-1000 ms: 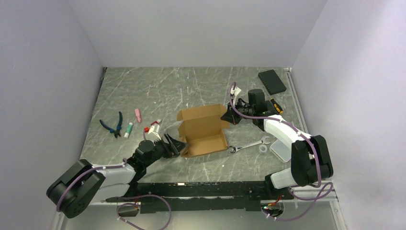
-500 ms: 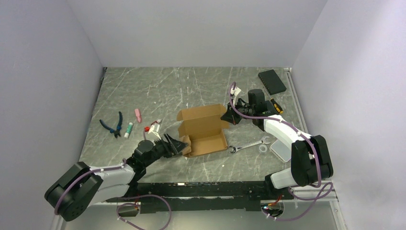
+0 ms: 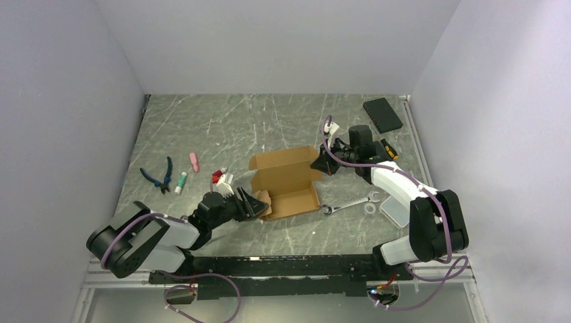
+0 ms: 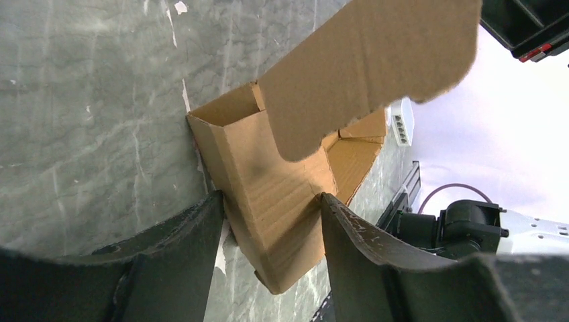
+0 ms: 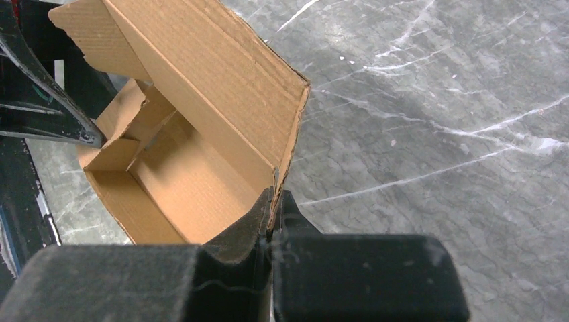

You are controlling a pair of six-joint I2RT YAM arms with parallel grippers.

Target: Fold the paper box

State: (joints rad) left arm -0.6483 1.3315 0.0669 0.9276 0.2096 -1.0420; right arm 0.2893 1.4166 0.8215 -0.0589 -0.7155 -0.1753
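The brown paper box (image 3: 286,183) lies open in the middle of the table, with its lid panel raised at the back. My left gripper (image 3: 259,202) is at the box's near-left end. In the left wrist view its fingers (image 4: 181,255) straddle the upright end wall (image 4: 268,174), and both tips touch the cardboard. A rounded flap (image 4: 362,60) hangs above them. My right gripper (image 3: 318,163) is at the box's far-right corner. In the right wrist view it (image 5: 272,208) is shut on the thin edge of the raised lid.
Pliers (image 3: 160,176), a pink piece (image 3: 194,161), a white tube (image 3: 180,182) and a red-and-white item (image 3: 220,176) lie left of the box. A wrench (image 3: 349,203) and a clear case (image 3: 394,210) lie to its right. A black pad (image 3: 382,114) sits at the back right.
My left arm has pushed forward to the box's left end and its jaws have narrowed onto the end wall, which now stands up. The right arm has not moved.
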